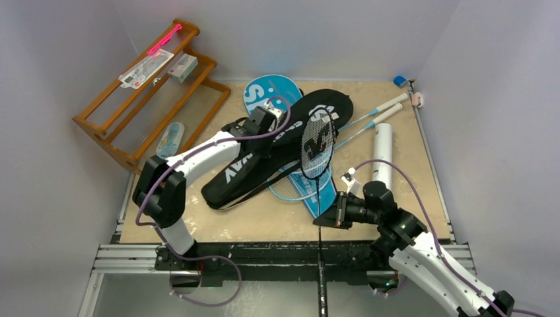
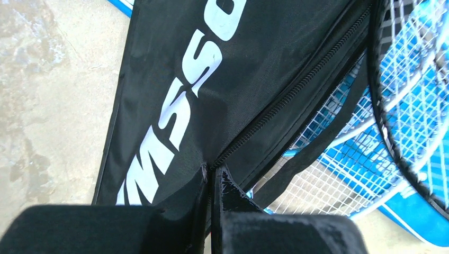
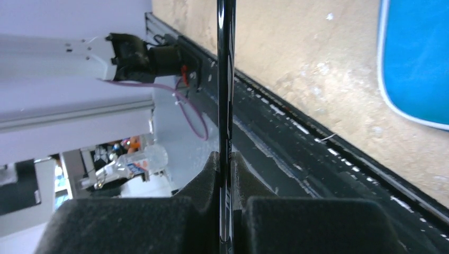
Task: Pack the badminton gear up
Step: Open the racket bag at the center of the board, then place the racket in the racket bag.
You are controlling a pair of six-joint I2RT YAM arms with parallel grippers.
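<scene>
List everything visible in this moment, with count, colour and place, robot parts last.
black racket: one, black, head over the black cover's edge, shaft running toward the near edge
light-blue rackets: two, white grips pointing far right, heads under the black racket
black cover: one, white lettering, lying diagonally mid-table
blue cover: one, partly under the black cover
white tube: one, right side
wooden rack: one, brown, far left
packets: a few, one with a pink stick, on the rack
pale blue packet: one, on the rack's lowest shelf
table: one, sandy
left fingers: shut on the black cover's zipper edge
right fingers: shut on the black racket's shaft
</scene>
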